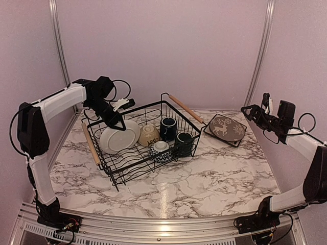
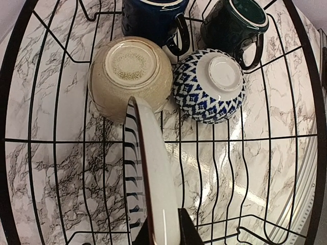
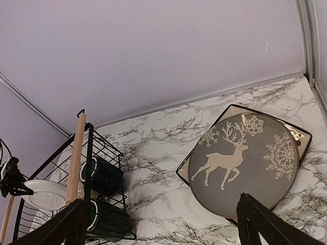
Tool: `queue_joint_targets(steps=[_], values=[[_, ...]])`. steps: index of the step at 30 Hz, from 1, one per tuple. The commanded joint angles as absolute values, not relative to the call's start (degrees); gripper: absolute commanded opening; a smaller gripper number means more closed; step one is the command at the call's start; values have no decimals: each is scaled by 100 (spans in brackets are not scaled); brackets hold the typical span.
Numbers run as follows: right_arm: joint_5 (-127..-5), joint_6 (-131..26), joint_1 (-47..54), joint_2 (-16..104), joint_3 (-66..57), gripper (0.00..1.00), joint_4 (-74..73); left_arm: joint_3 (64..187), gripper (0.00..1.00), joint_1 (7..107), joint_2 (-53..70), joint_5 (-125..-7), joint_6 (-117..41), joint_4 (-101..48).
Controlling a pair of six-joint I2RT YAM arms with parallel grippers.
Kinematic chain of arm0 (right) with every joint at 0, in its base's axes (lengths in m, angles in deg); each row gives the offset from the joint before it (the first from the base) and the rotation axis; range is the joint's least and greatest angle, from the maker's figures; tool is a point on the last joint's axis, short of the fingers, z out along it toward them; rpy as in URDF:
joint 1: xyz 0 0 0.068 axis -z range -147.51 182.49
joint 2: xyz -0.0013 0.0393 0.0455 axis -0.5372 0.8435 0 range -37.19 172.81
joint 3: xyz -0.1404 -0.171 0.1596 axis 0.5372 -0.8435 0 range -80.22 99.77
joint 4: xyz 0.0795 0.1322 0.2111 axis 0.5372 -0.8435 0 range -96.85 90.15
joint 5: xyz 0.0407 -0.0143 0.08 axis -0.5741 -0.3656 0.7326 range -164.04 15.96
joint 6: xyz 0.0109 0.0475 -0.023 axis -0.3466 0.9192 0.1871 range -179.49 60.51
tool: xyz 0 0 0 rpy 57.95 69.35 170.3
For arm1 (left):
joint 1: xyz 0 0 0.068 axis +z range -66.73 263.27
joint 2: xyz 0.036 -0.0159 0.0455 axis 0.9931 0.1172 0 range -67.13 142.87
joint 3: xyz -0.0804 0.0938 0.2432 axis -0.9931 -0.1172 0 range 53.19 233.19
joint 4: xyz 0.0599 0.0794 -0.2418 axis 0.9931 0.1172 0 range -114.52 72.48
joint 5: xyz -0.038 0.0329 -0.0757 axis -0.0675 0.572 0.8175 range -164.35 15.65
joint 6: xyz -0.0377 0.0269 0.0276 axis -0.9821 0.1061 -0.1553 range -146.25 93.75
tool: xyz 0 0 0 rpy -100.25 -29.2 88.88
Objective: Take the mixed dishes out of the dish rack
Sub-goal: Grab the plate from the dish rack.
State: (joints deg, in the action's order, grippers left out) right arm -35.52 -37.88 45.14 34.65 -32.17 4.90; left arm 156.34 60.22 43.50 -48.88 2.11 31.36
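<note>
Where the marble table is seen from above, the dish rack is found toward 10 o'clock of its middle, set askew. Outside the rack, at its 3 o'clock, the reindeer plate is laid flat on a square plate. Inside the rack, the striped plate is stood on edge at the 9 o'clock end. Two mugs are kept at the 3 o'clock end: a navy mug and, just beside it at 5 o'clock, a darker mug, possibly green. Between plate and mugs, a beige bowl and a blue patterned bowl are turned upside down, side by side. The striped plate's upper rim is clamped by the left gripper, one finger on each face. The right gripper is held spread wide with nothing in it, raised off the table at 3 o'clock of the reindeer plate.
</note>
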Motion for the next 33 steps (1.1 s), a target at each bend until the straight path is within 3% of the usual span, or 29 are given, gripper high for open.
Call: queue_joint_targets(steps=[1,3,23,27,33], values=[[-3493,-3716,4489,3497,-3137,98,609,16034,6,6108,4273,-4768,-101,3302],[-3501,-3723,4489,3489,-3140,98,597,16094,0,6135,4273,-4754,-106,3320],[-4004,-3769,4419,3450,-2944,99,199,16515,0,6158,3063,-4078,-725,3029],[-4049,-3556,4427,3403,-2915,99,230,16114,0,5779,2426,-4603,-991,2139],[-4020,-3411,4243,3627,-2325,99,-356,14248,0,4521,1005,-6792,-599,-278]])
